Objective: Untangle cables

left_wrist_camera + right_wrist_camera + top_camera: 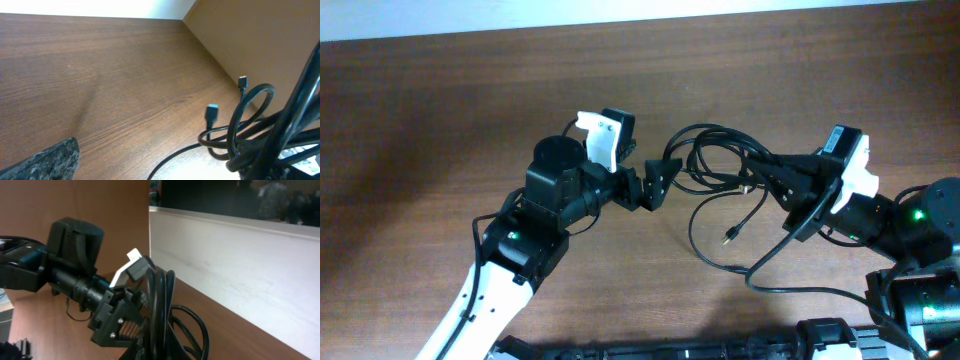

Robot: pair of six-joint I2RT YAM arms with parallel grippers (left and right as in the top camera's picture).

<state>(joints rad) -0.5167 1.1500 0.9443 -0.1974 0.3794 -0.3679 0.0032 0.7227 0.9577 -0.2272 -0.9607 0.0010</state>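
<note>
Left gripper point(648, 183) stood with its jaws wide apart and nothing between them, aimed across at the thin black flexible cables point(710, 155) and just short of the nearest loop. Our right gripper point(775, 182) was clamped shut on the same bundle from the opposite side. The cables lay between the two arms near the middle of the brown wood-grain worktop point(440, 120). Several loops were stacked together, one loose end with a small plug point(730, 237) trailed toward us, and a longer strand point(760, 283) curved off toward the right arm's base.

We judged the main risk to be the knot tightening. The right wrist view showed several strands bunched together in front of the camera, so we could not tell which cord the shut gripper really held. If the left jaws closed on more than one strand and the arms then drew apart, the loops would likely cinch rather than free themselves. A plug end point(212, 112) could also catch inside a loop as it was dragged through, and the long strand might snag on the right arm.

For room, we had broad bare worktop to the left and behind the left arm. The far edge met a pale strip point(620, 15) not far beyond the loops, and dark hardware point(720, 345) lined the near edge, so sideways pulls looked safest
</note>
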